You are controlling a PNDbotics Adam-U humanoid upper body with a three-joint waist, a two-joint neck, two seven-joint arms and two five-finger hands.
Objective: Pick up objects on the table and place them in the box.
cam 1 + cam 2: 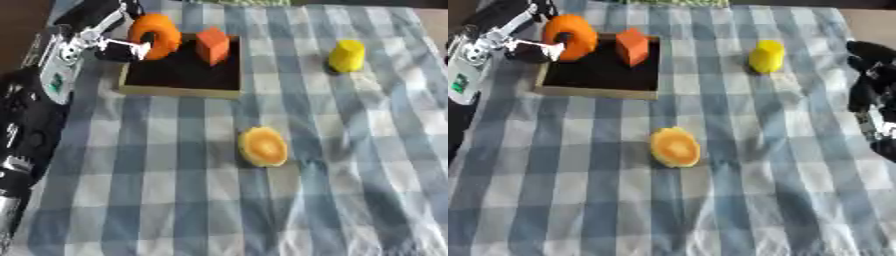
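A shallow wooden box [182, 91] with a dark floor sits at the back left of the checked cloth. Inside it stands an orange block [212, 46]. My left hand [112, 47] holds an orange ring [156, 36] upright over the box's back left corner, fingers pinched on its rim. A yellow cylinder [347, 55] stands at the back right. An orange half-round slice [263, 146] lies in the middle of the cloth. My right hand [873, 75] shows at the right edge, beyond the cylinder, holding nothing; its fingers are not clear.
A blue and white checked cloth [175, 200] covers the table, with wide room in front. My left arm [35, 115] runs along the left edge.
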